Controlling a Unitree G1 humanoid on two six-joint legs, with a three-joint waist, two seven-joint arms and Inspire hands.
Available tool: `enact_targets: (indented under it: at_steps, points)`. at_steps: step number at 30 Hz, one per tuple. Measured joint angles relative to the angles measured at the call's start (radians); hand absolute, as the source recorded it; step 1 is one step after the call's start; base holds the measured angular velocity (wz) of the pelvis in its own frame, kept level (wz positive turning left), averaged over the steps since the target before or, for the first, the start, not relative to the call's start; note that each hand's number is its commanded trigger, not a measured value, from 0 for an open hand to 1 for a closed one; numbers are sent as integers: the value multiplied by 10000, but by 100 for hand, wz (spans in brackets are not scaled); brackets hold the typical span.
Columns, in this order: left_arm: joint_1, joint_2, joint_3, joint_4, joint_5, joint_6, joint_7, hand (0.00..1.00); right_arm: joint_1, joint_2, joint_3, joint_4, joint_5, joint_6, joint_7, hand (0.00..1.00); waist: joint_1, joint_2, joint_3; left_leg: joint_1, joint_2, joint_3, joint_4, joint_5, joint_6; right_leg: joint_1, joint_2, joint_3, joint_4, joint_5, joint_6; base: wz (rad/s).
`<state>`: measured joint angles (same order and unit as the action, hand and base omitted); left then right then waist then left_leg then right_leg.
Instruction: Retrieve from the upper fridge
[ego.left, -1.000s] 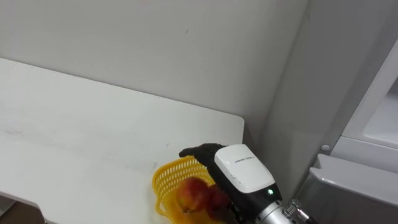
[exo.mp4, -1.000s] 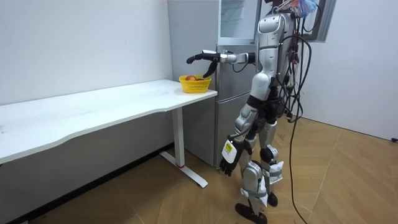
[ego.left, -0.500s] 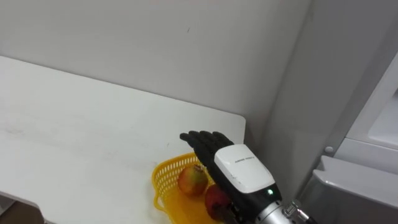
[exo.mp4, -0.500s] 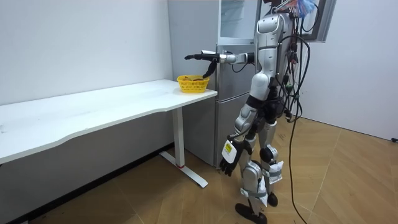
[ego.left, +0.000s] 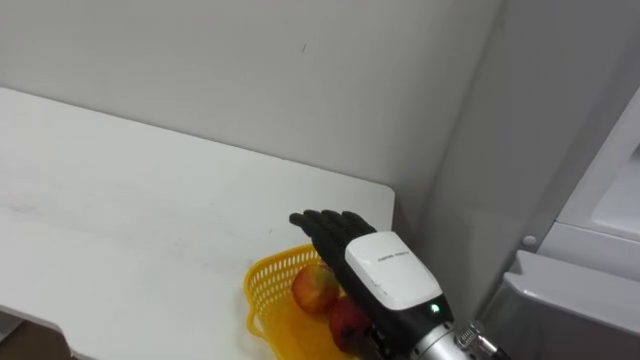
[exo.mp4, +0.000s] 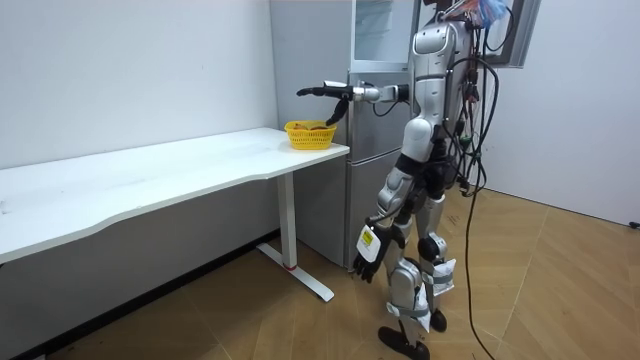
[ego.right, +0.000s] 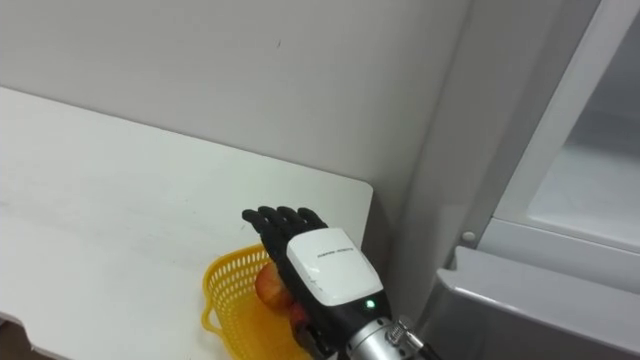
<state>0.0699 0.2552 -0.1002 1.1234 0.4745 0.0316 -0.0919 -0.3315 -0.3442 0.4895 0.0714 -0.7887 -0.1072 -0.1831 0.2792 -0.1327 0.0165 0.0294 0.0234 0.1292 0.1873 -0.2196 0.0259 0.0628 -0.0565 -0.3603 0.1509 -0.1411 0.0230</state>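
as the red-and-yellow apple (ego.left: 314, 289) is lying in the yellow basket (ego.left: 258, 297), with a darker red fruit (ego.left: 346, 322) close against it, it is looking like the thing fetched from the fridge (ego.right: 520, 265), though which of the two fruits came from there i am not able to tell. it is probably firm, smooth and fairly light, rolling easily on its round skin and bruising under a hard squeeze. i am judging that the fingers should be wrapping it from above around its widest part rather than pinching it. the basket is looking like thin, springy mesh, likely to slide if nudged.

the right hand (ego.left: 385, 272) is hovering just over the basket, its fingers (ego.left: 322, 228) stretched forward and released, grasping nothing. it is covering the basket's near-right side and part of the darker fruit, so whether anything else is lying under it is hidden. the basket's lower edge is running out of the picture.

the basket is sitting near the corner of the white tabletop (ego.left: 130, 210), close to the fridge, which is standing just beside that corner against the pale wall (ego.left: 250, 70). in the room view the left hand (exo.mp4: 364, 262) is hanging low by the thigh, too small to read.
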Motion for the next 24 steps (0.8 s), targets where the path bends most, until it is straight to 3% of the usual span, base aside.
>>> enact_targets:
  at_steps: [8,14,17,21,24]
  points:
    - [22,-2,9,-34,2,60,29,0,-133,37,-199,-265,51,-13,-49,0,-195,-56,-40,-35,-5,40,31,4,2,-78,-69,41,2,0,1,0]
    - [-3,-2,8,-67,-2,59,213,0,-182,54,-441,-1206,565,6,-142,0,-423,29,15,-20,-1,82,75,3,2,-74,-62,136,3,0,0,-4]
    - [29,-3,-9,-67,-4,59,230,0,-171,252,-444,-1727,570,-29,-141,0,-667,87,13,-28,1,78,89,1,2,-74,-7,171,6,0,0,0]
    - [61,-30,-17,-59,-6,56,232,0,-169,413,-690,-2290,808,-230,-139,0,-929,272,5,-61,2,126,84,0,5,-82,9,330,19,1,-1,-3]
    - [135,-135,-23,-53,-8,57,240,0,-173,502,-1096,-2777,960,-295,-270,0,-1125,527,-108,3,2,219,76,0,6,-97,12,444,19,1,-1,-5]
